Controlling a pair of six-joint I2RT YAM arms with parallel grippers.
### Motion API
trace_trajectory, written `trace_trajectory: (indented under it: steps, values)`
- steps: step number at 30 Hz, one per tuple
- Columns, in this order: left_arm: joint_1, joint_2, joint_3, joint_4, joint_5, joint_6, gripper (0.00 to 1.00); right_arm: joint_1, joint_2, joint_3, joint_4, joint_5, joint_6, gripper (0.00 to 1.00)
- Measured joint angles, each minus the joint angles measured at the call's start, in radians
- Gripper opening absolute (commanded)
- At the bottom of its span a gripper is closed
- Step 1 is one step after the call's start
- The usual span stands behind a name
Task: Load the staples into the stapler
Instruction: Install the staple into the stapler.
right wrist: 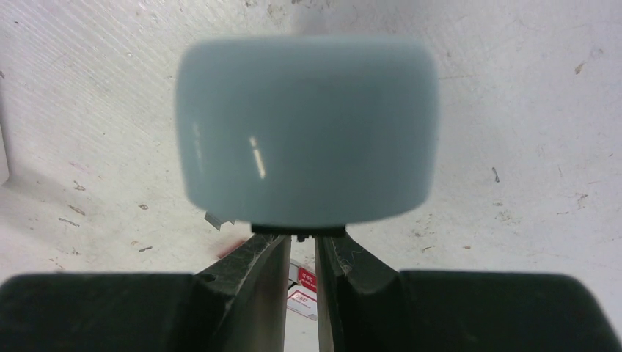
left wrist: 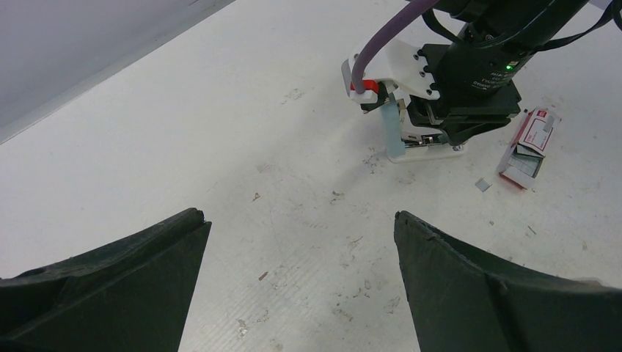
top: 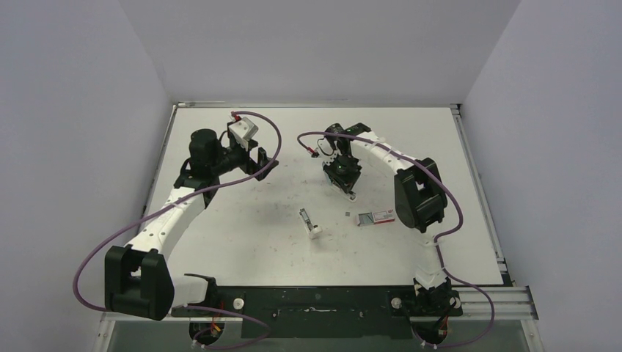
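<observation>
The right pincer [right wrist: 301, 246], pressed nearly together with its hold hidden, stood at the stapler [left wrist: 394, 132]. The staples [left wrist: 482, 185] lay just beside it toward the counter's [top: 242, 242] near edge. Their box [top: 376, 217] lay parallel to that edge, slightly rightward. The spread left pincer [left wrist: 299, 220] hung well apart.

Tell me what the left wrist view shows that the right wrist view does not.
Only left wrist: the open left gripper, and the right gripper seen from outside, clamped on the pale blue stapler, whose base is on the table. Only right wrist: its fingers pinched close together under that stapler, which is blurred. Both: the red-and-white staple box.
</observation>
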Motion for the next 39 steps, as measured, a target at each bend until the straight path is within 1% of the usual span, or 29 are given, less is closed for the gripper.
trace_trajectory:
  steps: [14, 39]
  values:
    - [0.006, -0.009, -0.008, 0.0, 0.0, 0.006, 0.98, 0.0, 0.0, 0.055, -0.004, 0.0, -0.001, 0.05]
    - [0.007, -0.013, -0.014, -0.001, 0.0, 0.008, 0.98, 0.0, 0.014, 0.027, 0.0, 0.002, -0.002, 0.05]
